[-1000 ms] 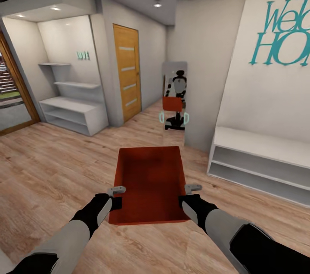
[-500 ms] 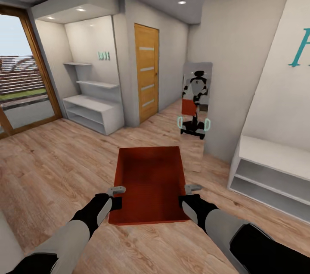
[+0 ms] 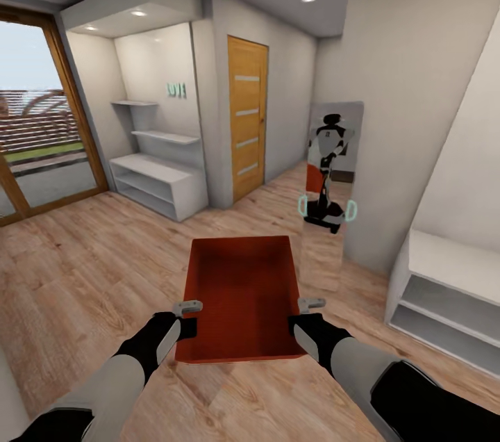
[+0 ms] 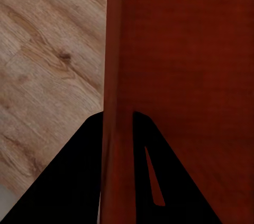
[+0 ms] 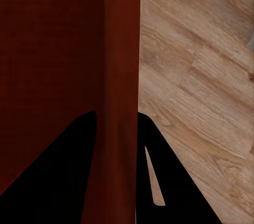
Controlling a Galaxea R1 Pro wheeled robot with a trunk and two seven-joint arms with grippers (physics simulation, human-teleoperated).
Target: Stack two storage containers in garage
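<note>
Orange-red storage container (image 3: 242, 297) hangs before us above the wood-plank floor (image 3: 90, 268); our left gripper (image 3: 186, 306) and right gripper (image 3: 310, 303) each pinch a side wall.

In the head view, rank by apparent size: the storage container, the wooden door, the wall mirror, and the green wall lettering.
1. Storage container, inflated by its nearness to the camera.
2. Wall mirror.
3. Wooden door, not clearly smaller than the mirror.
4. Green wall lettering, smallest by far.
</note>
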